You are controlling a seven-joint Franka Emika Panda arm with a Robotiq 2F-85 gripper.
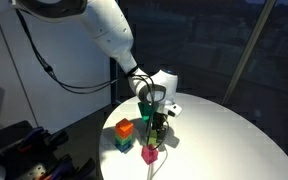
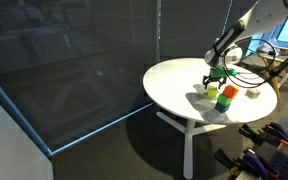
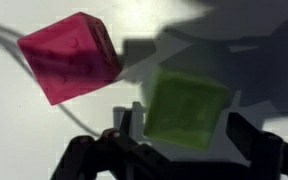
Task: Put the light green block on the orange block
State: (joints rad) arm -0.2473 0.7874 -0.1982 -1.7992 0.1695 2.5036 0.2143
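Observation:
In the wrist view the light green block [image 3: 187, 108] lies on the white table between my gripper's [image 3: 184, 128] two dark fingers [image 3: 246, 135], which stand open on either side of it with narrow gaps. The magenta block [image 3: 69, 57] lies just beyond it, to the upper left. In both exterior views the gripper [image 1: 157, 118] [image 2: 214, 78] is down at the table over the light green block [image 2: 212, 89]. The orange block [image 1: 124, 127] [image 2: 229, 91] rests on top of a darker teal-green block [image 1: 122, 143] [image 2: 224, 101] close beside it. The magenta block [image 1: 150, 154] sits well in from the table's edge.
The round white table [image 1: 224, 130] [image 2: 174, 85] stands on a single pedestal next to a dark glass wall. Black equipment [image 1: 19, 150] sits beside the table. Cables and a stand [image 2: 269, 60] lie behind it.

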